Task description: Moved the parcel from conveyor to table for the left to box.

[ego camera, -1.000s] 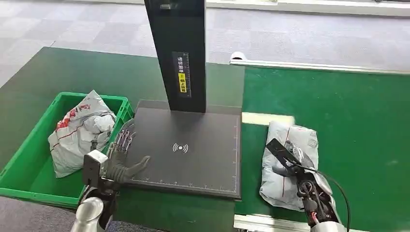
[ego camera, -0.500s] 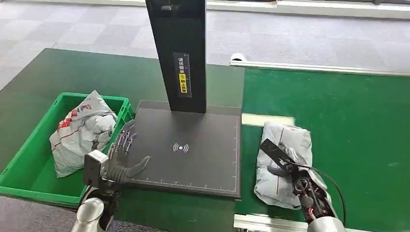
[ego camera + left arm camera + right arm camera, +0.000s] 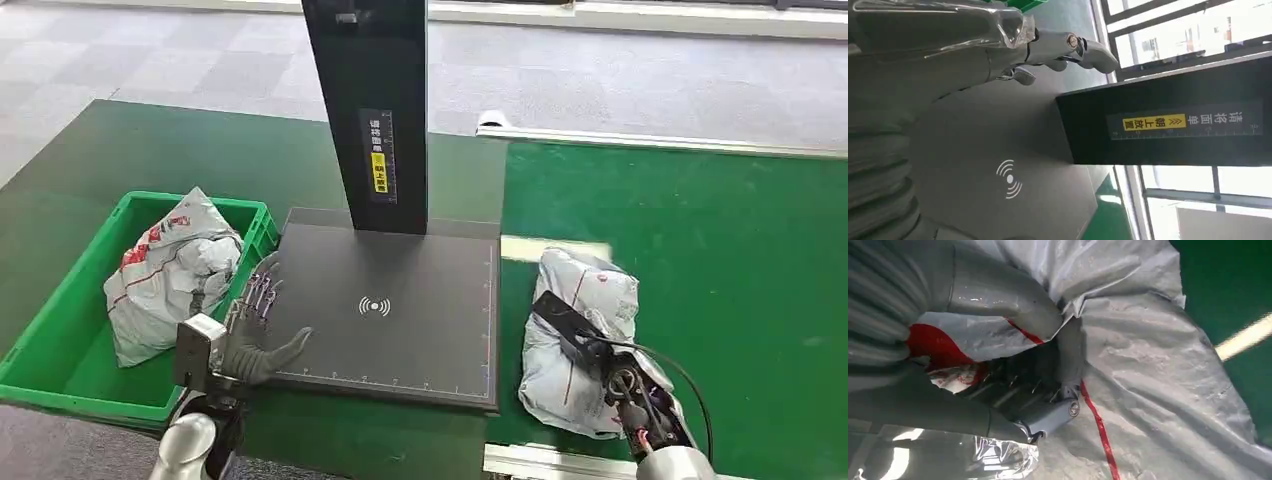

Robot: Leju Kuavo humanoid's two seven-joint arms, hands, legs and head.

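Note:
A grey plastic parcel point(image 3: 583, 290) with red marks lies crumpled on the green conveyor belt point(image 3: 720, 250), just right of the black scanner pad point(image 3: 400, 270). My right hand point(image 3: 578, 340) grips it from the near side. In the right wrist view, the thumb and fingers point(image 3: 1048, 412) pinch a fold of the parcel point(image 3: 1158, 365). My left hand point(image 3: 252, 330) is at the pad's left edge with its fingers spread and nothing in them. The same hand point(image 3: 973, 55) appears over the pad point(image 3: 998, 150) in the left wrist view.
A green bin point(image 3: 60, 340) at the left holds another grey parcel point(image 3: 165, 270). A tall black post point(image 3: 375, 110) rises from the back of the pad. The conveyor's metal rail point(image 3: 540, 460) runs along the near edge.
The parcel has moved left toward the pad in my right hand and bunched up taller. My left hand has stayed in place.

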